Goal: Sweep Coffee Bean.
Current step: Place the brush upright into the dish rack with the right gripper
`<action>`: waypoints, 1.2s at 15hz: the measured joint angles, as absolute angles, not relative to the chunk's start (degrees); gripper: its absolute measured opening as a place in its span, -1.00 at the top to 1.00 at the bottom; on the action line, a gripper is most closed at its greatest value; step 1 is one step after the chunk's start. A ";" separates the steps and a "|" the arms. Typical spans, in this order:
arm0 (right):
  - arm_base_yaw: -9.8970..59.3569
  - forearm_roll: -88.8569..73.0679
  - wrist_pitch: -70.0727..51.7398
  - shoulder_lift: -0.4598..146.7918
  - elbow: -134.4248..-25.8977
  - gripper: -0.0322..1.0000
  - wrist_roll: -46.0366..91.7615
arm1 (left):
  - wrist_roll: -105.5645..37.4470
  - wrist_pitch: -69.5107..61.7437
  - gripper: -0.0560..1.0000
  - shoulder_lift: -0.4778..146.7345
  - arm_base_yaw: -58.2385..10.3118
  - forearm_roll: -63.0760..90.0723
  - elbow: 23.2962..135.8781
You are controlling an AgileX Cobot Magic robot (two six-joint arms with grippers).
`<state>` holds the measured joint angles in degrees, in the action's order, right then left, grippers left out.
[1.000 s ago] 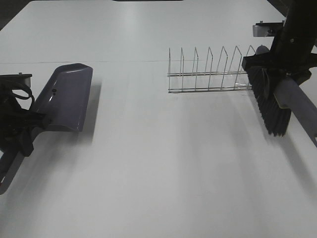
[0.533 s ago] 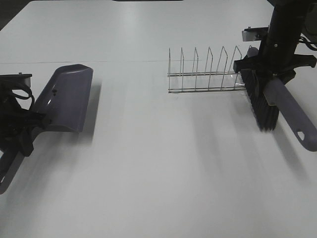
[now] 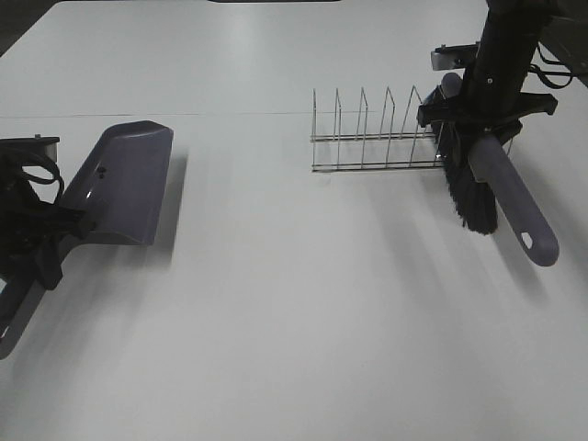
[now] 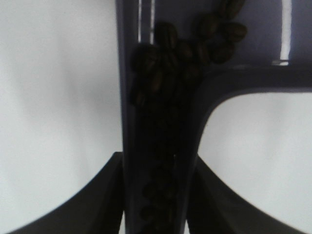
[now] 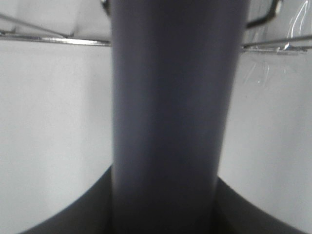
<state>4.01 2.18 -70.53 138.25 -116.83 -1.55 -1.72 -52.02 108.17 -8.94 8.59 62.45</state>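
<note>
Biggest thing here is the plain white worktop [image 3: 276,322], which fills pretty much the whole high view. At the left of the frame is a purple plastic dustpan [image 3: 124,184] with its wide blade pointing toward the top of the frame and its handle running down to the lower left corner. There's a soft shadow along its right side.

Over at the upper right is a hand brush with a purple handle and black bristles [image 3: 510,197]. It's angled so the handle end with the hanging hole points toward the lower right, and the bristles face down at the worktop. The brush head sits right at the right end of a thin wire dish-style rack [image 3: 377,138] standing in the upper middle. Can't tell if they actually touch.

The left fingers [image 4: 105,195] are closed on the dustpan handle, one on each side of it in the wrist view. The right fingers [image 5: 234,209] are clamped around the brush handle the same way.

And the small dark brown coffee beans [image 4: 165,63] are in the dustpan, piled up where the pan meets the handle, with some sitting down in the handle's channel. In the high view only a couple of dark specks show on the pan.
</note>
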 joint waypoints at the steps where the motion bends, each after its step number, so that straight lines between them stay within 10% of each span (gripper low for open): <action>1: 4.01 2.18 -70.53 138.71 -117.51 0.38 -1.49 | -1.72 -52.02 0.27 108.17 -8.94 8.65 62.45; 16: 3.61 1.55 -70.93 141.98 -121.30 0.38 -0.57 | -1.72 -52.71 0.27 108.17 -8.94 9.00 62.45; 18: 3.61 0.74 -70.70 141.81 -121.30 0.08 0.00 | -1.72 -53.29 0.27 108.17 -8.94 9.00 62.45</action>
<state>3.61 0.74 -70.70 141.81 -121.30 0.00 -1.72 -53.29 108.17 -8.94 9.00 62.45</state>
